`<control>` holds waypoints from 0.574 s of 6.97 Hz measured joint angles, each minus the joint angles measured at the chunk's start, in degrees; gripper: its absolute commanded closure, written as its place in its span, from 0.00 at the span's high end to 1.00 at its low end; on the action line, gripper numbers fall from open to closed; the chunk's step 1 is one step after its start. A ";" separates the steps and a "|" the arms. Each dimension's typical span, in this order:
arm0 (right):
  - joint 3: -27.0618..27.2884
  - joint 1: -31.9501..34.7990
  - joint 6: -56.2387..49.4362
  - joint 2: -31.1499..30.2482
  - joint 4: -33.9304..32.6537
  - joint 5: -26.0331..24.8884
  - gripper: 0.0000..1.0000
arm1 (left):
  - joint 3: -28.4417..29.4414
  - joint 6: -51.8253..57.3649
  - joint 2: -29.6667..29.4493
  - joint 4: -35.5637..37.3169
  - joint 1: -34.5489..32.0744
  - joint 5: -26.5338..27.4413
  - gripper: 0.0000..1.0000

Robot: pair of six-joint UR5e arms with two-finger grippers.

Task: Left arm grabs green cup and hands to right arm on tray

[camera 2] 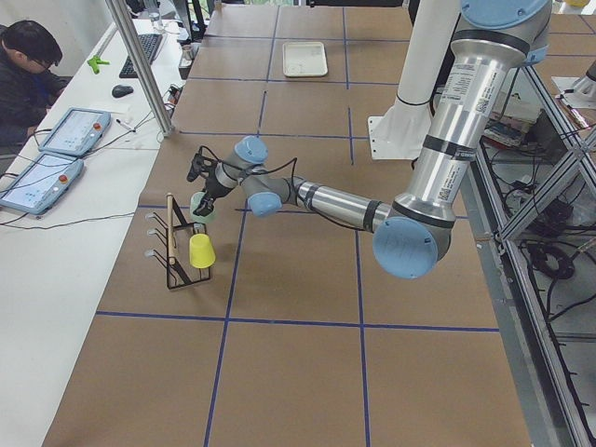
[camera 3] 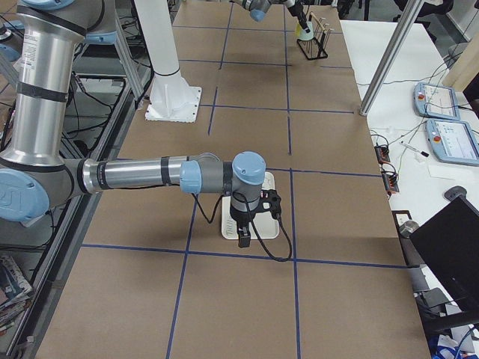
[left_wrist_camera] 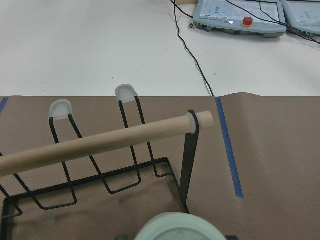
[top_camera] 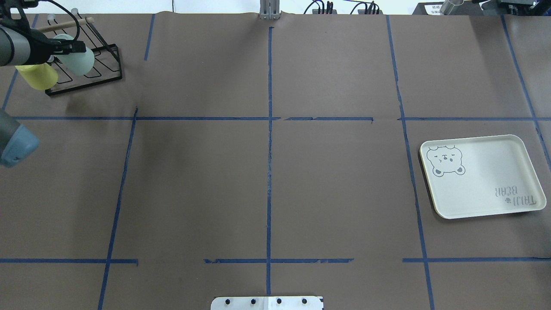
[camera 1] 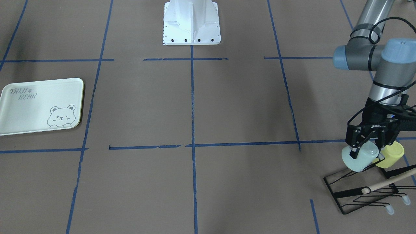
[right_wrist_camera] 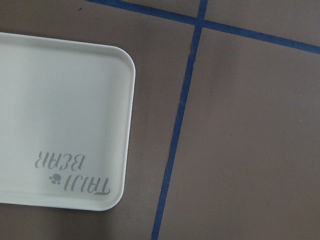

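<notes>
The green cup [camera 1: 364, 161] is a pale mint tumbler lying tilted at the black wire rack [camera 1: 357, 195] at the table's far left corner. It also shows in the overhead view [top_camera: 82, 60]. My left gripper [camera 1: 366, 155] has its fingers on either side of the cup and looks shut on it. The cup's base fills the bottom edge of the left wrist view [left_wrist_camera: 175, 229]. The tray [top_camera: 486, 181] lies bare on the right side. My right gripper [camera 3: 243, 239] hangs over the tray's edge; it is wide open. The right wrist view shows part of the tray [right_wrist_camera: 60, 100] and the taped table.
A yellow-green cup [camera 1: 391, 155] hangs on the rack right beside the green cup. A wooden dowel [left_wrist_camera: 100, 142] tops the rack. The white robot base [camera 1: 191, 22] stands at the table's near edge. An operator [camera 2: 23, 74] sits beyond the rack.
</notes>
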 measured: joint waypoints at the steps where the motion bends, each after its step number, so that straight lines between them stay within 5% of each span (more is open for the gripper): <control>1: 0.02 0.00 0.00 0.00 0.00 0.00 1.00 | -5.32 0.00 0.63 5.20 -1.20 -0.38 0.45; 4: 1.25 0.00 -0.03 0.00 0.00 1.23 1.00 | -12.98 -1.60 0.45 12.86 -2.49 0.03 0.45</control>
